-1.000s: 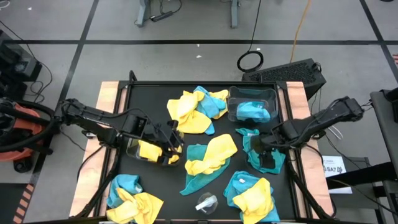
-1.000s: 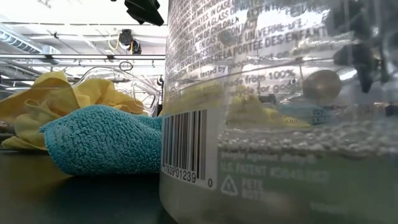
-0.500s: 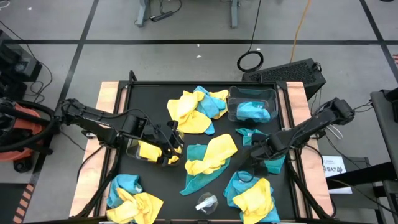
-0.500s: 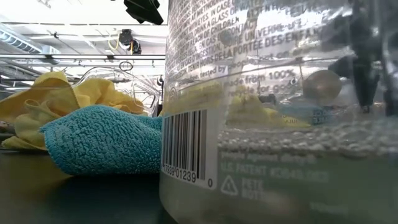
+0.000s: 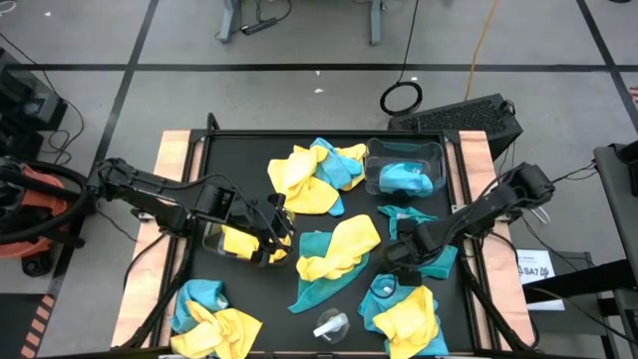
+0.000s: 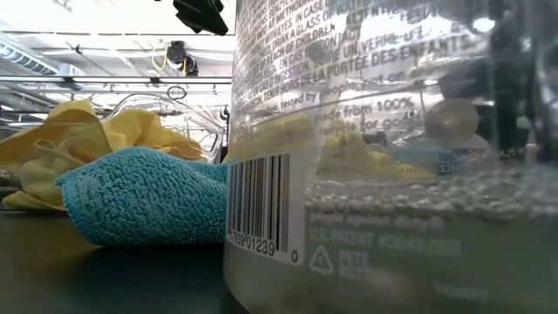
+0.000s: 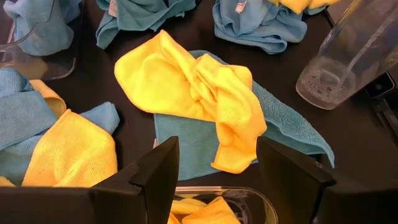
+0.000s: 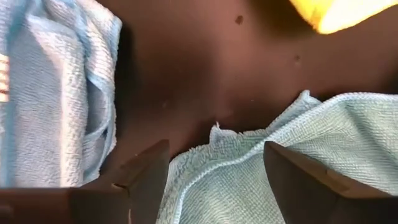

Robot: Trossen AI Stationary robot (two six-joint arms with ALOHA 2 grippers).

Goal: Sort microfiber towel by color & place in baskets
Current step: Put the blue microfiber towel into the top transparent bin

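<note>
Yellow and teal microfiber towels lie in heaps over the black table. My right gripper [image 5: 391, 269] [image 8: 216, 152] points down, open, just above a pale teal towel [image 8: 267, 180] beside the near-right heap [image 5: 404, 314]; its fingers stand on either side of that towel's edge. My left gripper [image 5: 277, 231] [image 7: 214, 165] hovers open above the left basket [image 5: 211, 239], where a yellow towel [image 5: 239, 242] lies. The far-right basket [image 5: 404, 152] holds a teal towel [image 5: 407, 179].
A yellow towel lying over a teal one [image 5: 334, 254] fills the middle. More heaps lie at the far middle [image 5: 314, 175] and near left [image 5: 209, 319]. The teal towel [image 5: 434, 259] under my right gripper lies by the right edge. A clear cup-like piece [image 5: 331, 325] [image 6: 392, 157] stands near the front edge.
My right gripper has come down and moved toward the table's near-left, still over the teal towel by the right edge. The towels have kept still.
</note>
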